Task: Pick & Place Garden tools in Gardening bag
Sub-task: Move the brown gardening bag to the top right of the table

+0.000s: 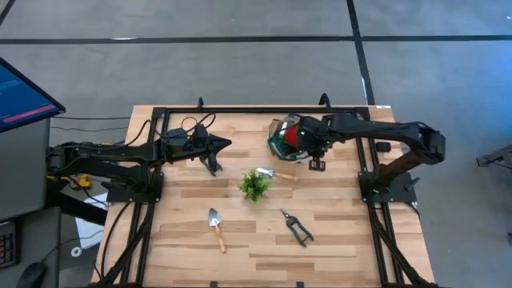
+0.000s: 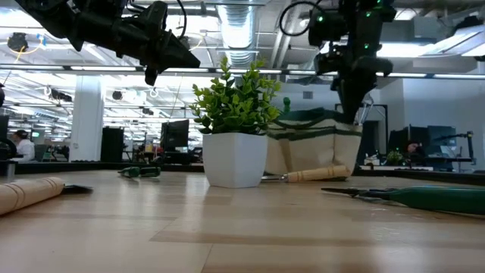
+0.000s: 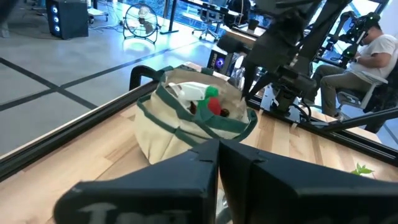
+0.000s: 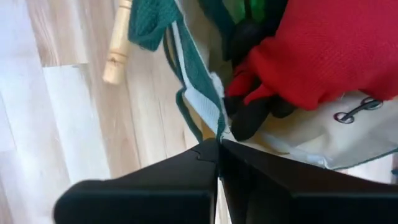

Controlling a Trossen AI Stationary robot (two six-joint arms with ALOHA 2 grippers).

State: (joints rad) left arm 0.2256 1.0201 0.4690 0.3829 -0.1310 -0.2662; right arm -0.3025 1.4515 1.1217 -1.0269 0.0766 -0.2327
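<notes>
The gardening bag [image 1: 282, 138] stands on its base at the table's far middle; it also shows in the left wrist view [image 3: 186, 124] and the low view [image 2: 311, 148]. Red gloves [image 4: 323, 56] and a green spray bottle [image 3: 210, 92] lie inside it. My right gripper [image 4: 219, 142] is shut and points down over the bag's near right rim [image 2: 358, 114]. My left gripper [image 1: 229, 145] is shut and empty. It hangs above the table to the left of the bag and points at it. A trowel [image 1: 216, 226] and pruning shears [image 1: 296, 226] lie flat on the near half of the table. My right gripper's shut fingertips stand right at the bag's green-and-white rim edge [image 4: 214, 121], coming from above and pointing down. I cannot tell whether they touch the rim or hold any of it.
A small leafy plant in a white pot [image 1: 254, 185] stands mid-table. A wooden-handled tool [image 1: 282, 174] lies between it and the bag. A black frame rail [image 1: 264, 110] runs along the far edge. A monitor [image 1: 24, 96] stands off the table's left.
</notes>
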